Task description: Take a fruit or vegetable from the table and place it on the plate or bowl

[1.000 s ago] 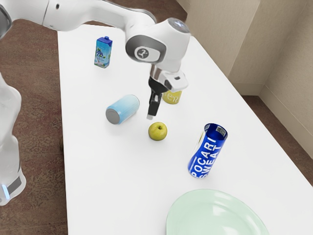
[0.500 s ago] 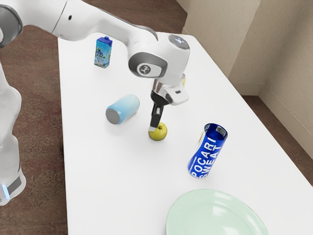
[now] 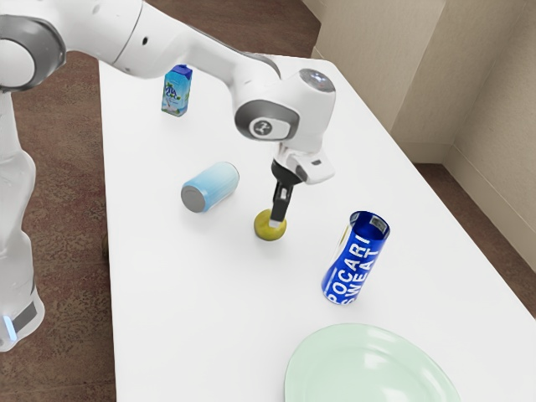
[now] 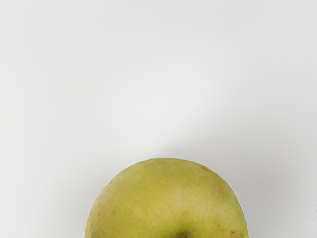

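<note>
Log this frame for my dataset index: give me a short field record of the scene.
target: green apple, on the white table, directly under the gripper
destination: pale green plate, nothing on it
other items: blue Pocari Sweat can standing; light blue can lying on its side; blue carton upright
task state: apple not yet on the plate
</note>
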Action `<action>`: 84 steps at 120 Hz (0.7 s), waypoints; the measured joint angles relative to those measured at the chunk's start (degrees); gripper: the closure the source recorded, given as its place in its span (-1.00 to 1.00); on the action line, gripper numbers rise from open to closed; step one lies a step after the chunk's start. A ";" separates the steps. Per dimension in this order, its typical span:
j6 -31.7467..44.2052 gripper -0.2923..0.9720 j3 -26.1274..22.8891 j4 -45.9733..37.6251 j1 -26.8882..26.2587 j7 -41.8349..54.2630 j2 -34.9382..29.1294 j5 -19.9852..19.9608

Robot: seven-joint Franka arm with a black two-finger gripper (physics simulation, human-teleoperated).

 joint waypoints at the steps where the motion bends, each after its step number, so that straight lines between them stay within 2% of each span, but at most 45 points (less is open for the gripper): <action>1: 0.03 -0.54 0.00 0.00 0.09 0.04 0.11 -0.01; 58: 1.74 -0.54 -0.27 -1.40 2.72 1.47 4.47 -2.84; 64: 1.79 -0.43 -0.24 -1.62 2.62 1.54 4.61 -3.17; 77: 1.90 -0.06 -0.23 -1.65 2.10 1.56 4.48 -3.24; 84: 1.87 0.05 -0.47 -1.41 1.95 1.44 3.93 -2.77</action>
